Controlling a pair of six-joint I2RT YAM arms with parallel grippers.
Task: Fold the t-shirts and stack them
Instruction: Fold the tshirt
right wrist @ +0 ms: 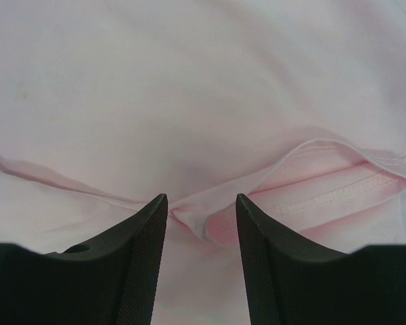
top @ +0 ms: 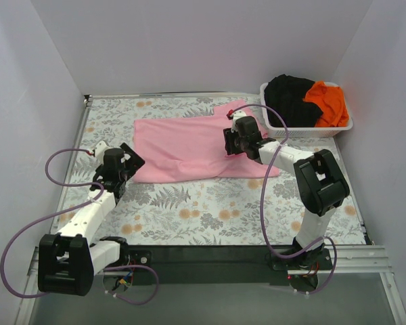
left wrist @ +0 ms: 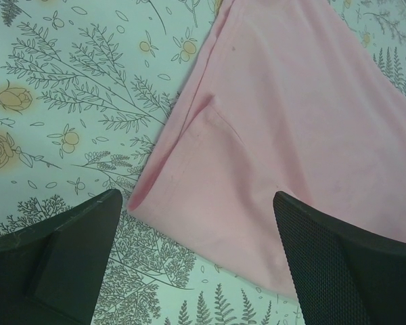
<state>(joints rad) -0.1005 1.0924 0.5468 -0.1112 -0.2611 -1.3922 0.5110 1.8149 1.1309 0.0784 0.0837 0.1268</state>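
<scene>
Remote inspection, both arms in view. The light pink t-shirt (top: 189,145) lies spread across the middle of the patterned table (top: 203,203), roughly flat, with its long side running left to right. The left gripper (top: 128,162) sits at the shirt's near left corner. In the left wrist view its jaws stand spread wide, with the corner of the pink cloth (left wrist: 291,122) lying between them and nothing caught in them. The right gripper (top: 233,143) is down on the right-hand part of the shirt, near the basket side. In the right wrist view its jaws (right wrist: 201,200) stand partly drawn in, with a raised ridge of pink cloth (right wrist: 189,101) and a hemmed edge lying between the tips. I cannot tell whether that ridge is actually pinched or only lying in the gap. The black t-shirt (top: 291,95) and the bright orange t-shirt (top: 328,101) are heaped together in the white basket (top: 311,130) at the far right corner, well apart from the pink one
</scene>
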